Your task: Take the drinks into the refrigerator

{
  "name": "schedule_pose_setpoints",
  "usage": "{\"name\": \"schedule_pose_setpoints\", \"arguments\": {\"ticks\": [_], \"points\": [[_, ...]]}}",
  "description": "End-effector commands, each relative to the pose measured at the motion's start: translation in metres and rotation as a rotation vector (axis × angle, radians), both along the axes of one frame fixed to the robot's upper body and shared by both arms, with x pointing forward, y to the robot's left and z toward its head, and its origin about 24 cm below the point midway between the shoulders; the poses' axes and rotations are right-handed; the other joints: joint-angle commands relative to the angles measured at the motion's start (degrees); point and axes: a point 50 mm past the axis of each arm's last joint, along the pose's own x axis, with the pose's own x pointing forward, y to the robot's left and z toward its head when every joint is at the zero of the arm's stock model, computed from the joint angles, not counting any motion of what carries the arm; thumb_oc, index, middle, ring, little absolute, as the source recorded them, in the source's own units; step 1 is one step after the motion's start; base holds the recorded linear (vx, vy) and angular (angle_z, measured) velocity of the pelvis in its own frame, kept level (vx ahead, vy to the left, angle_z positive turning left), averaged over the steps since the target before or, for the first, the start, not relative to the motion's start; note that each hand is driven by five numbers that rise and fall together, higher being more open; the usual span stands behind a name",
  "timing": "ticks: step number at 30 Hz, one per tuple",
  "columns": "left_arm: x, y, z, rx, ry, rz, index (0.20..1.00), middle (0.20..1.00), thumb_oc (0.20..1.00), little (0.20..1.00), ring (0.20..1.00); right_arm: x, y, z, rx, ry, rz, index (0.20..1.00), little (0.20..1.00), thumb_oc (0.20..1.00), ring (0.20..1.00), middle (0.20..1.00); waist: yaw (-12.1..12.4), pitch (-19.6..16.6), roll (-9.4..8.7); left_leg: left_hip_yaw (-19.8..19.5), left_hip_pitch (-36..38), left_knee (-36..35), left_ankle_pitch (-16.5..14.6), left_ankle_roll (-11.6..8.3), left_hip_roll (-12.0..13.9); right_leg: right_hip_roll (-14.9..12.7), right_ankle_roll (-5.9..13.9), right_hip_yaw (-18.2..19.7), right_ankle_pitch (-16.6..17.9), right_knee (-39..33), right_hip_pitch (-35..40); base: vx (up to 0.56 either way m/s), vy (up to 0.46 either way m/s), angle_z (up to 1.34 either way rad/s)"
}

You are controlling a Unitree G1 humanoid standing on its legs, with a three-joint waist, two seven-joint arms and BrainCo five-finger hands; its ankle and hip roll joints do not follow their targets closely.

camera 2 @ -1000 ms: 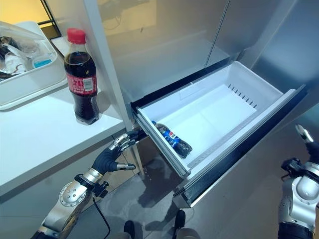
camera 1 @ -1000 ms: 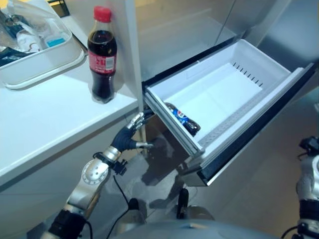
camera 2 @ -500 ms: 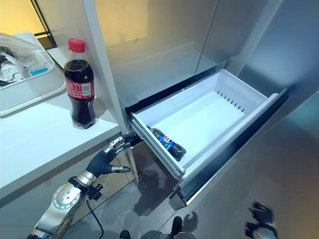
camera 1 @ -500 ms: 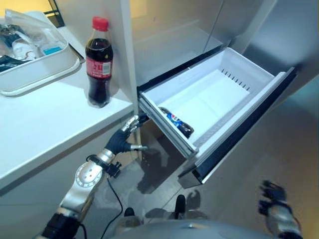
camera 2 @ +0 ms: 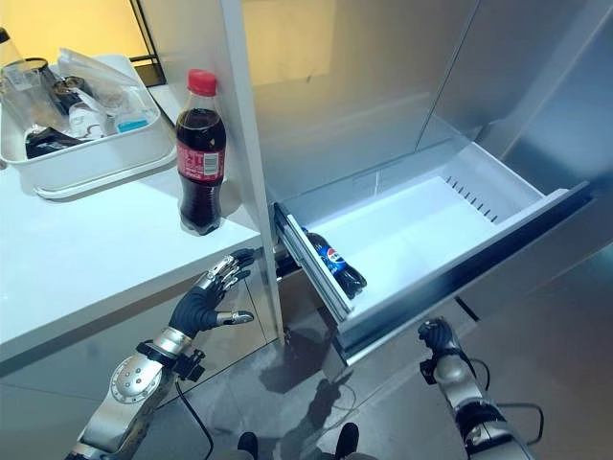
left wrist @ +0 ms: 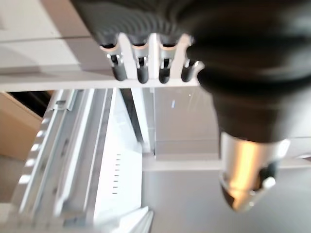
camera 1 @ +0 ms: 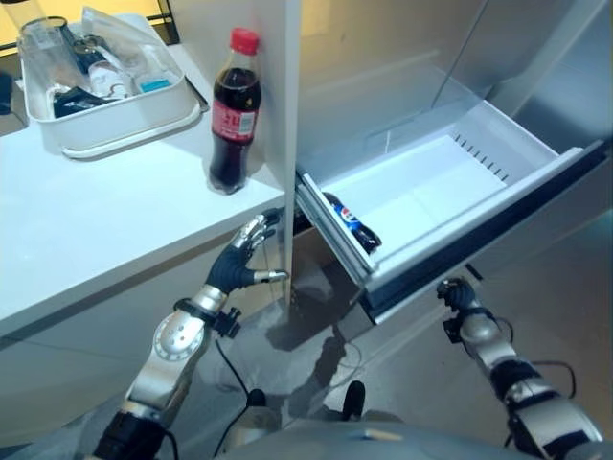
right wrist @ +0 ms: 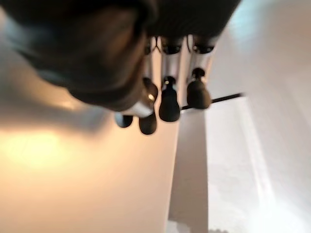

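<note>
A dark cola bottle with a red cap and red label stands upright on the white counter, close to the refrigerator's side panel. The white refrigerator drawer is pulled out, and a small dark bottle with a blue label lies along its near left wall. My left hand hovers open below the counter's edge, beside the drawer's left corner, holding nothing. Just under the drawer's dark front edge is my right hand, with its fingers curled and nothing in them.
A white tray with a glass, bags and several small items sits at the back left of the counter. The refrigerator's grey doors rise behind the drawer. Grey floor lies below the drawer.
The camera has shifted. My right hand has come down to just under the drawer's front. The left hand stays by the counter's edge.
</note>
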Motion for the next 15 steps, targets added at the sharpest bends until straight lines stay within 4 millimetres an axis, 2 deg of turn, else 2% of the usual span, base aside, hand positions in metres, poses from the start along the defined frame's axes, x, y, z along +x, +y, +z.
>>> {"name": "schedule_pose_setpoints", "arguments": {"ticks": [1, 2, 3, 4, 5, 6, 10, 14, 15], "points": [[0.001, -0.017, 0.021, -0.065, -0.107, -0.079, 1.000, 1.000, 1.000, 1.000, 1.000, 0.091, 0.076, 0.112, -0.005, -0.402, 0.303, 0.200, 0.200, 0.200, 0.200, 0.200, 4.76, 1.13, 0.01, -2.29, -0.24, 0.07, -3.83, 5.11, -4.94, 0.39, 1.59, -1.75, -2.95, 4.50, 1.37, -0.02, -0.016, 0.05], [0.000, -0.018, 0.019, -0.066, -0.095, -0.079, 1.000, 1.000, 1.000, 1.000, 1.000, 0.096, 0.085, 0.121, -0.036, -0.411, 0.345, 0.200, 0.200, 0.200, 0.200, 0.200, 5.31, 1.20, -0.15, -2.56, -0.41, 0.07, -3.62, 5.01, -4.89, 0.35, 1.58, -1.95, -2.87, 4.48, 1.32, -0.02, -0.006, 0.07], [0.000, -0.017, 0.019, -0.066, -0.095, -0.078, 1.000, 1.000, 1.000, 1.000, 1.000, 0.096, 0.085, 0.121, -0.036, -0.412, 0.346, 0.200, 0.200, 0.200, 0.200, 0.200, 5.25, 1.22, -0.15, -2.57, -0.43, 0.07, -3.61, 5.01, -4.89, 0.35, 1.57, -1.96, -2.87, 4.48, 1.31, -0.02, -0.014, 0.09], [-0.001, -0.018, 0.017, -0.067, -0.084, -0.077, 1.000, 1.000, 1.000, 1.000, 1.000, 0.102, 0.098, 0.132, -0.070, -0.430, 0.401, 0.200, 0.200, 0.200, 0.200, 0.200, 5.70, 1.29, -0.32, -2.75, -0.68, 0.07, -3.44, 4.95, -4.83, 0.34, 1.47, -2.16, -2.83, 4.40, 1.30, -0.01, -0.009, 0.10], [-0.001, -0.018, 0.017, -0.067, -0.085, -0.076, 1.000, 1.000, 1.000, 1.000, 1.000, 0.102, 0.098, 0.132, -0.070, -0.430, 0.401, 0.200, 0.200, 0.200, 0.200, 0.200, 5.65, 1.31, -0.32, -2.77, -0.69, 0.07, -3.43, 4.95, -4.83, 0.34, 1.47, -2.17, -2.83, 4.40, 1.30, -0.01, -0.018, 0.15], [-0.002, -0.017, 0.015, -0.069, -0.072, -0.071, 1.000, 1.000, 1.000, 1.000, 1.000, 0.105, 0.109, 0.137, -0.089, -0.439, 0.437, 0.200, 0.200, 0.200, 0.200, 0.200, 5.91, 1.33, -0.45, -2.89, -0.83, 0.07, -3.36, 4.94, -4.81, 0.30, 1.44, -2.31, -2.71, 4.36, 1.29, 0.00, -0.009, 0.21], [-0.002, -0.017, 0.012, -0.067, -0.063, -0.064, 1.000, 1.000, 1.000, 1.000, 1.000, 0.107, 0.121, 0.141, -0.112, -0.444, 0.474, 0.200, 0.200, 0.200, 0.200, 0.200, 6.18, 1.37, -0.51, -3.24, -1.03, 0.07, -3.13, 4.84, -4.80, 0.23, 1.37, -2.68, -2.61, 4.20, 1.30, 0.00, -0.006, 0.09], [-0.001, -0.017, 0.011, -0.060, -0.059, -0.060, 1.000, 1.000, 1.000, 1.000, 1.000, 0.107, 0.124, 0.140, -0.137, -0.434, 0.496, 0.200, 0.200, 0.200, 0.200, 0.200, 6.03, 1.37, -0.44, -3.37, -1.27, 0.07, -3.00, 4.70, -4.72, 0.22, 1.33, -2.78, -2.55, 4.11, 1.20, -0.01, -0.004, 0.10], [-0.001, -0.017, 0.010, -0.056, -0.054, -0.058, 1.000, 1.000, 1.000, 1.000, 1.000, 0.106, 0.120, 0.135, -0.131, -0.421, 0.473, 0.200, 0.200, 0.200, 0.200, 0.200, 5.96, 1.40, -0.43, -3.42, -1.36, 0.07, -2.96, 4.69, -4.73, 0.22, 1.32, -2.83, -2.49, 4.01, 1.20, -0.01, -0.004, 0.15]]}}
